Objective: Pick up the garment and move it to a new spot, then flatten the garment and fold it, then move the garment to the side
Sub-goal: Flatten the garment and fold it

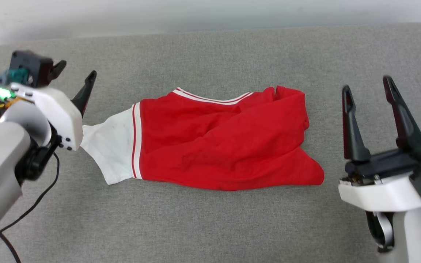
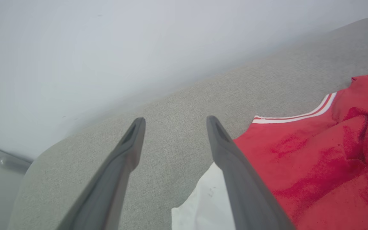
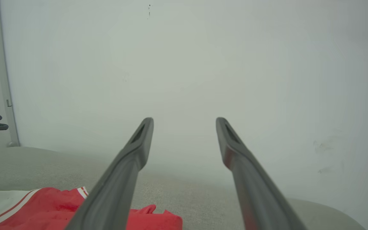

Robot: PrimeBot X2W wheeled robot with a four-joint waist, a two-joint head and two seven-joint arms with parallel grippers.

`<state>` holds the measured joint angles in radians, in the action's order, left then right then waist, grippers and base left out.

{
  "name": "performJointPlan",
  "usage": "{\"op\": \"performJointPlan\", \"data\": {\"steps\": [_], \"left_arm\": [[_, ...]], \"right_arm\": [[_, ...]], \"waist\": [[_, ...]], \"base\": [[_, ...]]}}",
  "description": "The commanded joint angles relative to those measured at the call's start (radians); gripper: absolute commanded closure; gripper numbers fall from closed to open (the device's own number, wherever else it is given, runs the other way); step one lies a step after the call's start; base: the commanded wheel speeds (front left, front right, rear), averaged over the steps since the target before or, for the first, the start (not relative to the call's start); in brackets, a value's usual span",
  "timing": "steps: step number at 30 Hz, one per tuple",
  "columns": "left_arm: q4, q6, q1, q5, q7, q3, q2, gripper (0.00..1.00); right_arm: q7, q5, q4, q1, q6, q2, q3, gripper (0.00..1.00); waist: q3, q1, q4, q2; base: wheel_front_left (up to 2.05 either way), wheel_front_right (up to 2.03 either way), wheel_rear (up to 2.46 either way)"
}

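Garment (image 1: 225,146) on grey cushion (image 1: 210,223), pale wall (image 1: 196,14), left fingers (image 1: 85,92) and right fingers (image 1: 351,128) spread, empty

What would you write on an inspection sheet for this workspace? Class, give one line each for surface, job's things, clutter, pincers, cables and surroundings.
Surface: grey fabric, rounded far edge.
Job's things: shirt, red, crumpled, not flat; its white sleeve points toward the left arm.
Clutter: nothing seen.
Pincers: left pincer open, empty, near the sleeve; right pincer open, empty, apart from the shirt.
Cables: black cable hangs from the left arm.
Surroundings: pale wall behind.
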<state>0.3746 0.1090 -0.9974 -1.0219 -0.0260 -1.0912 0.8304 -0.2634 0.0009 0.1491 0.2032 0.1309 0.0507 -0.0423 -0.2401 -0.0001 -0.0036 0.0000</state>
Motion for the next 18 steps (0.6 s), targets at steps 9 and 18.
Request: {"op": "performJointPlan", "data": {"steps": [9, 18], "left_arm": [[-0.226, 0.291, 0.252, 0.033, -0.236, 0.129, 0.036, 0.00], [-0.401, 0.445, 0.528, 0.240, -0.239, 0.383, -0.065, 0.00]], "right_arm": [[-0.002, -0.049, -0.106, 0.178, 0.000, 0.117, -0.062, 0.00], [0.140, 0.122, -0.275, 0.400, 0.000, 0.355, -0.283, 0.00]], "waist": [[0.047, 0.0001, 0.025, 0.0000], [0.056, 0.0001, 0.060, 0.0000]], "base": [[0.00, 0.00, 0.00], [0.00, 0.00, 0.00]]}}
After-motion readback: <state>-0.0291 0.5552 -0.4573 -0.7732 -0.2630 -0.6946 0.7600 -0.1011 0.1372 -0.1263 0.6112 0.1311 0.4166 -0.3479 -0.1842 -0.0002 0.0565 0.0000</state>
